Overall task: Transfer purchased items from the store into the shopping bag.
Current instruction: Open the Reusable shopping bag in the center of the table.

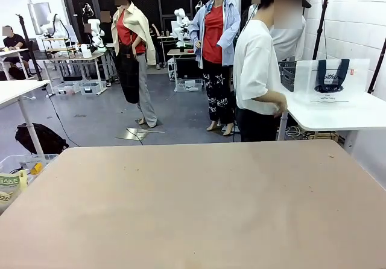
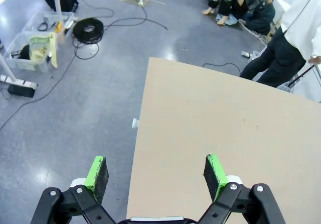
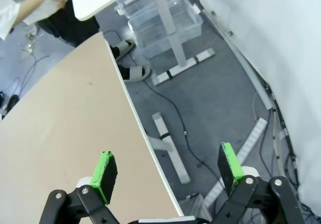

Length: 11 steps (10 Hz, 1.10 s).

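Front view: shopping bag (image 1: 330,79) beside store (image 1: 288,75) on far white table (image 1: 338,118).

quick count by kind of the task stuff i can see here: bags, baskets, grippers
shopping bag: 1
basket: 1
grippers: 2 (left gripper, right gripper, both open)
total: 4

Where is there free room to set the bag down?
The whole beige table is bare, edge to edge, up to the person. The white side table is crowded at its back by the bag and basket; only its front strip is free.
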Available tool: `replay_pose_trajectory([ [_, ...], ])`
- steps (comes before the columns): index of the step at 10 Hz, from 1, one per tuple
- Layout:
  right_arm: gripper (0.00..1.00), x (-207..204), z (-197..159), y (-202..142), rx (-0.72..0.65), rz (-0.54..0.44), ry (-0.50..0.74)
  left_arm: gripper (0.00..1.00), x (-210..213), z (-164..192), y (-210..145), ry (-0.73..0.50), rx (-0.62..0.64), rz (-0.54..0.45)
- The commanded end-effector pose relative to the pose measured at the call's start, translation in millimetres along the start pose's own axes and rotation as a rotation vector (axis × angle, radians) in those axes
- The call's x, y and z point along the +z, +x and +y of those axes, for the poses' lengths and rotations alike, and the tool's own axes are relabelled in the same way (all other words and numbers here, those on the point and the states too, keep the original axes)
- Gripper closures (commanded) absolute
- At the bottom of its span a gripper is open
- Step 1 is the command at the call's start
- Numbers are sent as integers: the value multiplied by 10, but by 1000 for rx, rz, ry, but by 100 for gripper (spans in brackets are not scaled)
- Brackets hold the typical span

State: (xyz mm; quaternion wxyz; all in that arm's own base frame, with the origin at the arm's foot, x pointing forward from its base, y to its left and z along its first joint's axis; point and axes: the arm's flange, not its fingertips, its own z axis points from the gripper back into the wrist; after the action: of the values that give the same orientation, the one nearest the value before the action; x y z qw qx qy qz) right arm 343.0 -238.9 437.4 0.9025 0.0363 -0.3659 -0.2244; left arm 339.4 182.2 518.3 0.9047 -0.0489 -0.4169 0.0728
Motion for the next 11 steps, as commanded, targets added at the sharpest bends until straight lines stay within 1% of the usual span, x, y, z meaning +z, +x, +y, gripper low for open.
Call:
replay_pose_trajectory([
  [1,0,40,-33,6,9,-3,-4,0,40,-17,11,10,-5,-5],
  [11,0,40,-33,6,9,-3,-4,0,40,-17,11,10,-5,-5],
])
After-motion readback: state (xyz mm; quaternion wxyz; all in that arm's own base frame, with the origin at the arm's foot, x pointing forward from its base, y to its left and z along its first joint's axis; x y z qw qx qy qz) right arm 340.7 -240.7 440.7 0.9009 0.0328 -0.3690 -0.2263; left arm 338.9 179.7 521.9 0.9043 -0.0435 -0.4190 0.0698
